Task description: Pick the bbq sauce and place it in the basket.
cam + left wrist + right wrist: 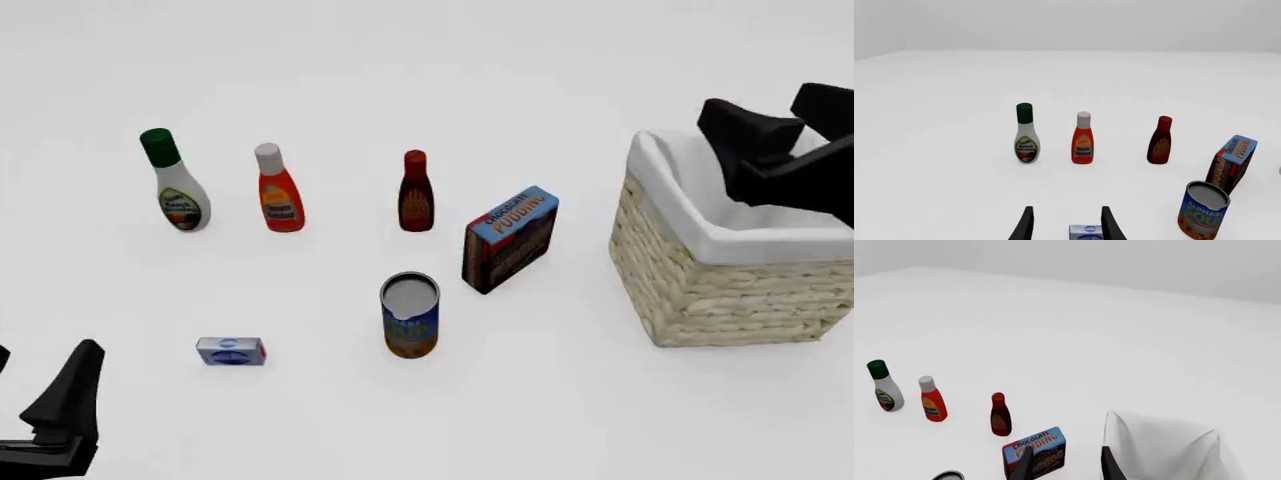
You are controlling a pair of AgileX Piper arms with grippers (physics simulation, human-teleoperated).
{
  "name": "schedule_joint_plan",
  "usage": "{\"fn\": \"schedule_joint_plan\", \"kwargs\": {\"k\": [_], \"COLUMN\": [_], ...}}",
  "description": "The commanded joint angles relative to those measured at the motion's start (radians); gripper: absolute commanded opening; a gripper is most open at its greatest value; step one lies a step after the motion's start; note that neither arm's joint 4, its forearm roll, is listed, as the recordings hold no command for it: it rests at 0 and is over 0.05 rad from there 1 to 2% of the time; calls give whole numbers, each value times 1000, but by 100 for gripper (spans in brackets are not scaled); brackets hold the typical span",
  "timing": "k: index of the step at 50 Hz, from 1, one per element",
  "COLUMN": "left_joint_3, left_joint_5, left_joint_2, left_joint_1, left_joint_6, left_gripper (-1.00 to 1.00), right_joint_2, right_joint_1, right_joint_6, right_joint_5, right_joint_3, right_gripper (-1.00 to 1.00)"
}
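On the white surface (561, 60) the bbq sauce (415, 192) stands upright, right of the orange-red bottle (278, 188) and the green-capped white bottle (175, 182). The pudding box (509, 238) and soup can (410, 315) stand nearer. The right tool (774, 140) hangs over the basket (727, 270).

I see the bbq sauce (415, 191) upright, dark reddish-brown, red cap, standing well left of the basket (727, 280), straw wicker, white cloth lining, upright on the table.
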Motion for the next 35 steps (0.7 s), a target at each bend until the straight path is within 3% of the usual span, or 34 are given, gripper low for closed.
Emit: {"fn": "schedule_joint_plan", "kwargs": {"k": [1,3,8,11,17,35], "left_joint_3": [0,0,0,0,0,0], "left_joint_5": [0,0,0,0,0,0], "left_joint_2": [0,0,0,0,0,0], "left_joint_1": [0,0,0,0,0,0], "left_joint_6": [0,0,0,0,0,0], "left_gripper": [100,100,100,100,100,100], "right_joint_2": [174,194,245,282,367,583], "right_joint_1": [48,50,69,92,105,196], "right_joint_6": [59,32,41,3,26,24], "right_joint_5": [47,53,72,75,98,212], "right_joint_3": [-165,-190,-244,-267,-327,-576], "right_gripper": [100,100,100,100,100,100]}}
